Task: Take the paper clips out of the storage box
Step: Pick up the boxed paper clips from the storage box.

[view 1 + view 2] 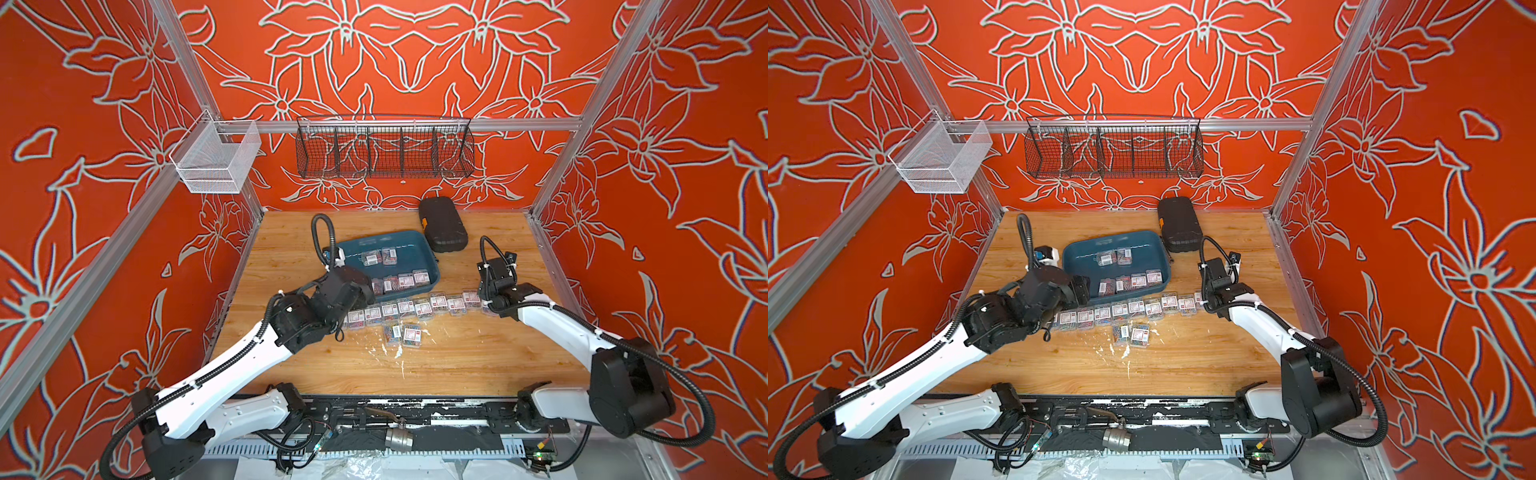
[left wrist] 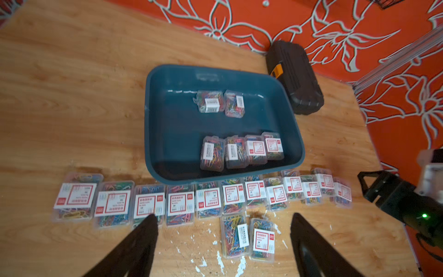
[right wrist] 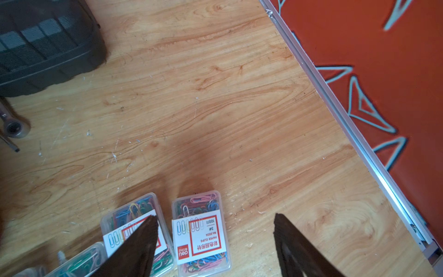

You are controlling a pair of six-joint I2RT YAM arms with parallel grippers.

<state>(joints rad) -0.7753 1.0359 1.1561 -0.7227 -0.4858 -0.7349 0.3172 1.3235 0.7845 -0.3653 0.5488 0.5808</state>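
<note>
The storage box point(image 1: 411, 249) point(image 1: 1088, 262), a shallow teal tray point(image 2: 177, 129), sits mid-table. Several boxes of paper clips lie inside it: a group along its near wall point(image 2: 242, 152) and two further back point(image 2: 220, 102). Several more stand in a row on the wood in front of the tray point(image 1: 407, 307) point(image 1: 1121, 309) point(image 2: 182, 201), with two boxes in front of that row point(image 2: 248, 237). My left gripper point(image 2: 224, 217) hangs open and empty above those two. My right gripper point(image 3: 215, 217) is open over the row's right-end box point(image 3: 199, 230), fingers clear of it.
A black hard case point(image 1: 442, 224) point(image 2: 294, 76) point(image 3: 45, 45) lies behind the tray's right corner. A black wire basket point(image 1: 384, 147) and a white mesh bin point(image 1: 216, 158) hang on the rails. White flecks point(image 1: 390, 353) dot the wood. A metal frame rail point(image 3: 347, 120) edges the table.
</note>
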